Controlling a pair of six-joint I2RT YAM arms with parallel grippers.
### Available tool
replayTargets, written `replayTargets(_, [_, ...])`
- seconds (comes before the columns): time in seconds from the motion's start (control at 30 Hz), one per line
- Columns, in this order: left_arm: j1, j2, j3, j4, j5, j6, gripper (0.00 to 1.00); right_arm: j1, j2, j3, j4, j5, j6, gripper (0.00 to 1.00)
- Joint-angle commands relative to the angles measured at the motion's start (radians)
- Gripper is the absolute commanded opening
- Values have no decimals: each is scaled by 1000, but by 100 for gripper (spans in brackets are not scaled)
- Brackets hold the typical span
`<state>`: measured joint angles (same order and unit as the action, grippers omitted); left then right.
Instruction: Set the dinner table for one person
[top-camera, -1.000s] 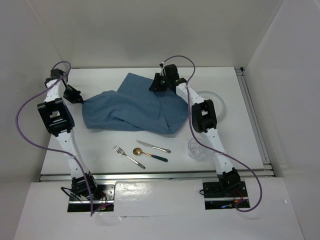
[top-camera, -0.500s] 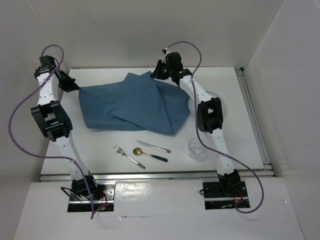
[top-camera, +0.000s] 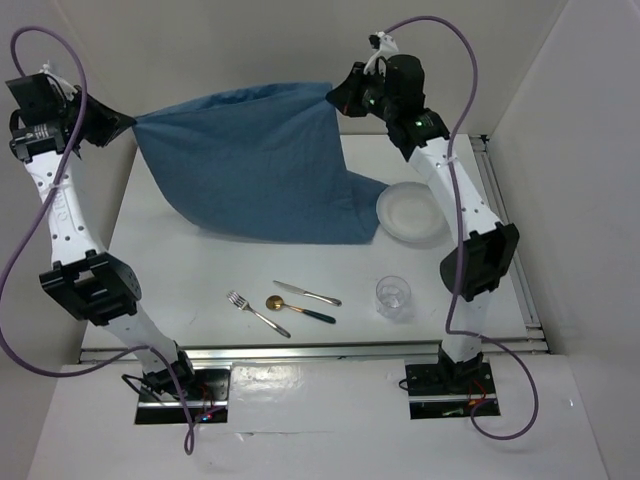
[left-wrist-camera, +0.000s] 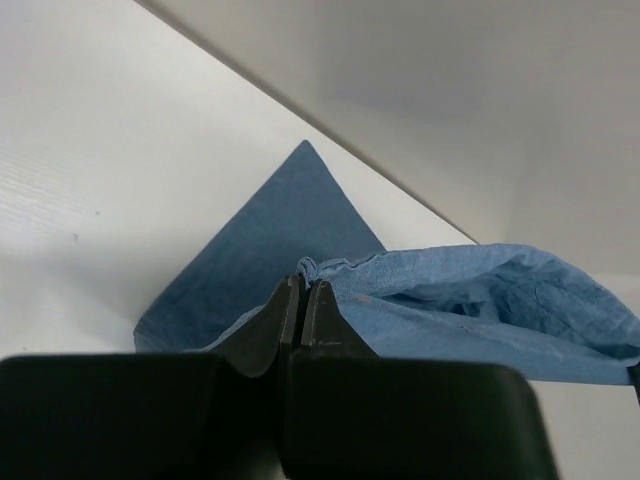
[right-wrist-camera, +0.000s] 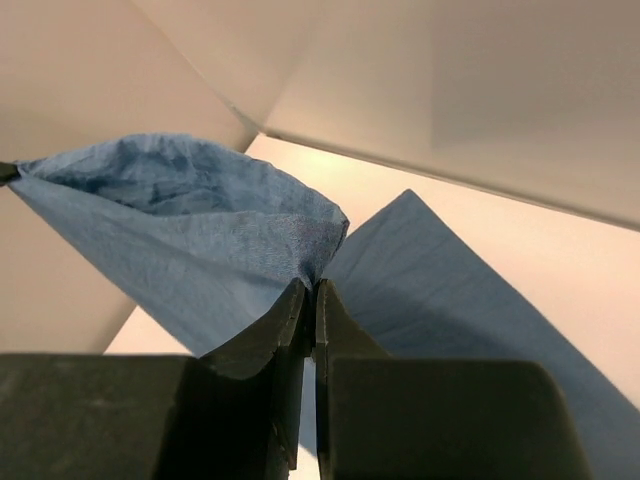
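Note:
The blue cloth placemat (top-camera: 255, 165) hangs stretched in the air above the white dinner table (top-camera: 190, 275), its lower edge still resting on the tabletop. My left gripper (top-camera: 128, 122) is shut on the cloth's left corner (left-wrist-camera: 308, 268). My right gripper (top-camera: 336, 95) is shut on its right corner (right-wrist-camera: 325, 255). Both arms are raised high. Near the front lie a fork (top-camera: 255, 312), a gold-bowled spoon (top-camera: 296, 308) and a knife (top-camera: 306, 293). A white plate (top-camera: 412, 212) sits at the right, a clear glass (top-camera: 392, 295) in front of it.
White walls enclose the table at the back and both sides. A metal rail (top-camera: 310, 350) runs along the front edge, another (top-camera: 505, 235) down the right side.
Both arms have risen and spread apart, lifting the cloth off the table and stretching it out between them. The plate, partly hidden behind the right arm before, now shows more fully.

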<state>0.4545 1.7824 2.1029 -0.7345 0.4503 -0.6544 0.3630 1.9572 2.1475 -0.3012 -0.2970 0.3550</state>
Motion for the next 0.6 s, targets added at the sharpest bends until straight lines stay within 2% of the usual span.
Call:
replayTargets(0.0, [38, -73, 9, 14, 99, 16, 0, 1, -145, -122, 11, 21, -37, 0])
replayTargets(0.23, [56, -173, 9, 14, 171, -2, 0, 1, -355, -279, 20, 32, -37, 0])
replayTargets(0.33, [65, -218, 9, 43, 211, -34, 0, 11, -395, -279, 11, 32, -37, 0])
replayTargets(0.43, [87, -287, -14, 105, 252, -80, 0, 33, -432, -209, -3, 32, -37, 0])
replayTargets(0.57, [119, -397, -73, 300, 329, -230, 0, 56, -491, -138, -3, 21, -28, 0])
